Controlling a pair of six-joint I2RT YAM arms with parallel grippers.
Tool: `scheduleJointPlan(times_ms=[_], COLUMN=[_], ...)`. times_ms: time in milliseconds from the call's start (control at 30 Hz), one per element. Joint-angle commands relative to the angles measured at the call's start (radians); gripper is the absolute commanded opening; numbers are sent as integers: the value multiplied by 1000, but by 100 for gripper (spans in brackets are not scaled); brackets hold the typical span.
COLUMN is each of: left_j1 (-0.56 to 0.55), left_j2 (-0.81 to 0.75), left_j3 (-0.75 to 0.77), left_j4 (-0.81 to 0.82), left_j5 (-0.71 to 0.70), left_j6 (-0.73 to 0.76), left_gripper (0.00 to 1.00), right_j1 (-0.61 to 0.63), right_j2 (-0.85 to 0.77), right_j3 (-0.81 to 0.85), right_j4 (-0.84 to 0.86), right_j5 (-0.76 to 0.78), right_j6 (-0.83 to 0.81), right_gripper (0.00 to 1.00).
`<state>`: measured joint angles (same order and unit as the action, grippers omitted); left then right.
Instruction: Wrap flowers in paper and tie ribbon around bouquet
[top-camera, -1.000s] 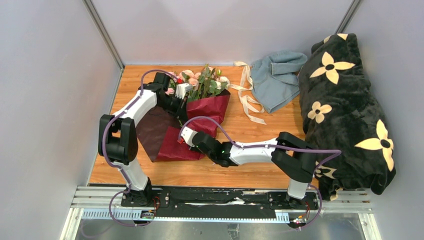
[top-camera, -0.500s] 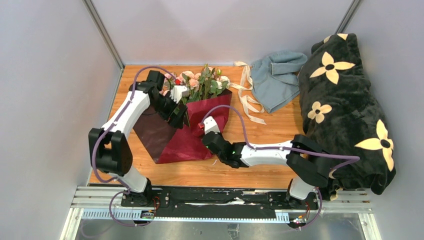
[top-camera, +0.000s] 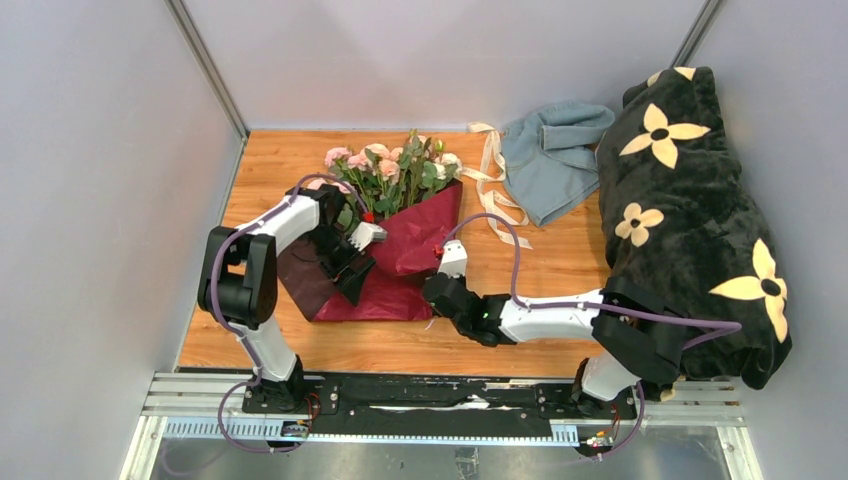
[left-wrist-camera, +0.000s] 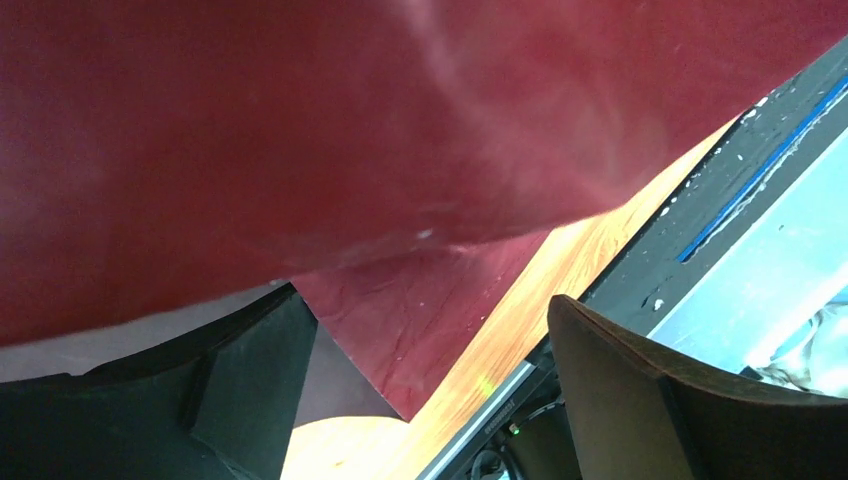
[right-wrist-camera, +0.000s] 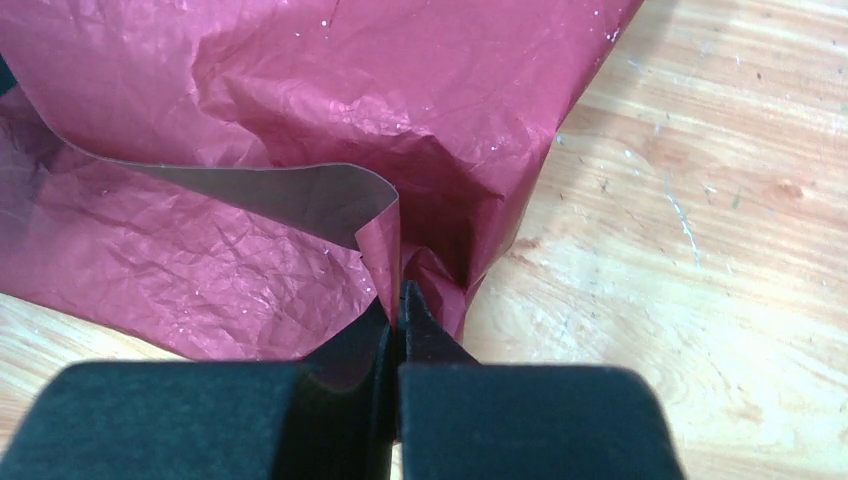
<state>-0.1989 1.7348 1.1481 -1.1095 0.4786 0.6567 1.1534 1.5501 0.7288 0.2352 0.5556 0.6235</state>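
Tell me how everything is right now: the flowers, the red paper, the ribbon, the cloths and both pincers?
flowers: lying down, stems tucked under a paper flap
paper: crinkled, partly folded over, not wrapped all round
ribbon: lying loose beside the cloth, untied
cloth: crumpled
blanket: heaped up
left pincer: open, right by the paper, holding nothing
right pincer: shut, pinching the paper's edge

The paper (top-camera: 412, 242) hides the stems of the flowers (top-camera: 385, 168) from me. Through my left wrist view it is a close blur, cut off at three edges.
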Motion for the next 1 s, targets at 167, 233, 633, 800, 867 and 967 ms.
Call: scheduleJointPlan(times_ms=[167,233,633,800,867,967], left_j1=[-11,-6,44,-25,-27,-51], left_j2=[26,-4,-144,-36,-7,8], left_j3=[1,-1,-74,-111,-101,-107], left_j4=[-14,-14,169,232,249,291], left_j5=[67,68,50,-4,14,17], left_j6=[34,45,-79,-128,-151,-187], left_gripper=[86,90,91,84,76,42], right_j1=[-9,-9,-11,-10,-9,-5], right_j2=[-89,-105,-114,-137,-150,-175], right_j3=[-80,-98,-138,-135,-139,-152], right_j4=[1,-14,-53,-76,-88,-62], right_j5=[69,82,92,94,96,91], right_j6=[228,276,401,387,386,344], right_gripper=[0,0,0,0,0,0])
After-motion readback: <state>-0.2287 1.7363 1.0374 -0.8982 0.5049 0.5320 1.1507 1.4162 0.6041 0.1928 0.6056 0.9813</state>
